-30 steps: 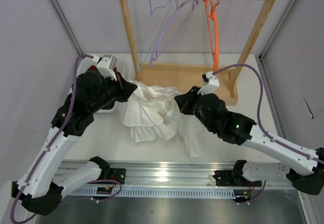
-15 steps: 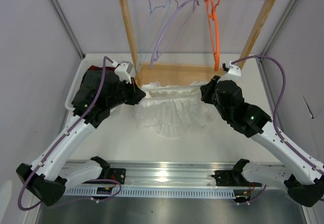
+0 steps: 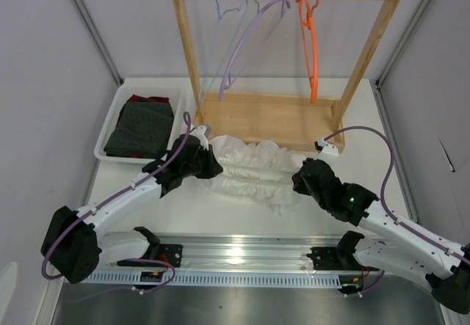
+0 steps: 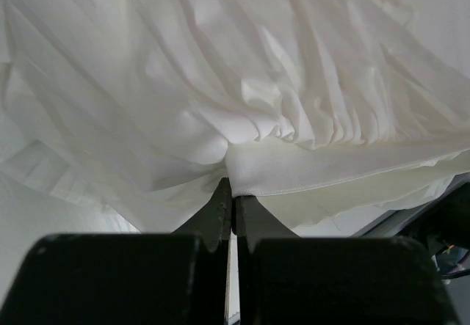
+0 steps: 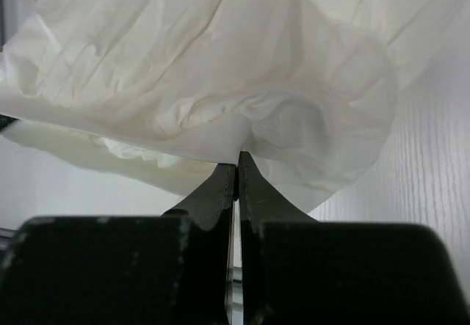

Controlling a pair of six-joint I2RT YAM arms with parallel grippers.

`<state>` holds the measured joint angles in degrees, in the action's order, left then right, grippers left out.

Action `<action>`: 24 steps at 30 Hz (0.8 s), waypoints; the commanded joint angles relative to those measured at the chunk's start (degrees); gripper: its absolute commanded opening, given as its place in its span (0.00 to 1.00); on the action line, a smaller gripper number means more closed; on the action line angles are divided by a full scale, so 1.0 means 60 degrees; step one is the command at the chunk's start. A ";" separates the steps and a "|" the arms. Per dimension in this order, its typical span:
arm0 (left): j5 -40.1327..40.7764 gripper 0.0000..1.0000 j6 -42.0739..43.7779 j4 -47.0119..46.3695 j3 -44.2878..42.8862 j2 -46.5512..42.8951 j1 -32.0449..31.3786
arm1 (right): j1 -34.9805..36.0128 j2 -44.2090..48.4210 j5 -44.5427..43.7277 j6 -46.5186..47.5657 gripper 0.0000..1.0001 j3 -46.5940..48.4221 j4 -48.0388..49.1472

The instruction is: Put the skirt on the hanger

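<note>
Skirt (image 3: 250, 165) spread for hanging
Left pincer (image 4: 231, 193) and right pincer (image 5: 236, 165) each clamp its edge, stretching it open, seemingly for the hanger (image 3: 311, 46) beyond them.

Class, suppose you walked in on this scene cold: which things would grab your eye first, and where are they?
The white skirt spreads in front of the wooden rack, gripped at one end by the left pincer and at the other by the right pincer. Behind it, the bright orange hanger hangs bare at the right end of the rack's rail.
</note>
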<state>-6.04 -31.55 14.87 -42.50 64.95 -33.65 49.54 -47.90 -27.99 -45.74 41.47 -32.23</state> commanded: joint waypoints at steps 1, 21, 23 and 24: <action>0.0595 0.00 -0.0527 -0.1466 0.0621 0.0380 -0.0339 | -0.0009 -0.0028 -0.0404 -0.0595 0.00 -0.0523 0.0493; -0.0471 0.34 0.0687 -0.3169 0.1269 0.0059 -0.0822 | -0.0551 -0.0762 0.0534 -0.0053 0.00 -0.1522 0.2222; -0.0487 0.37 0.0819 -0.2978 0.1063 -0.0043 -0.0823 | -0.0537 -0.0776 0.0548 -0.0068 0.00 -0.1507 0.2222; -0.0516 0.41 0.0849 -0.2861 0.1005 -0.0116 -0.0823 | -0.0537 -0.0791 0.0548 -0.0082 0.00 -0.1478 0.2207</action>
<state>-7.68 -29.45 -2.15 -33.15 66.30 -38.09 46.48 -52.51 -23.99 -46.50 30.17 -21.06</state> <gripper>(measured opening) 0.385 0.019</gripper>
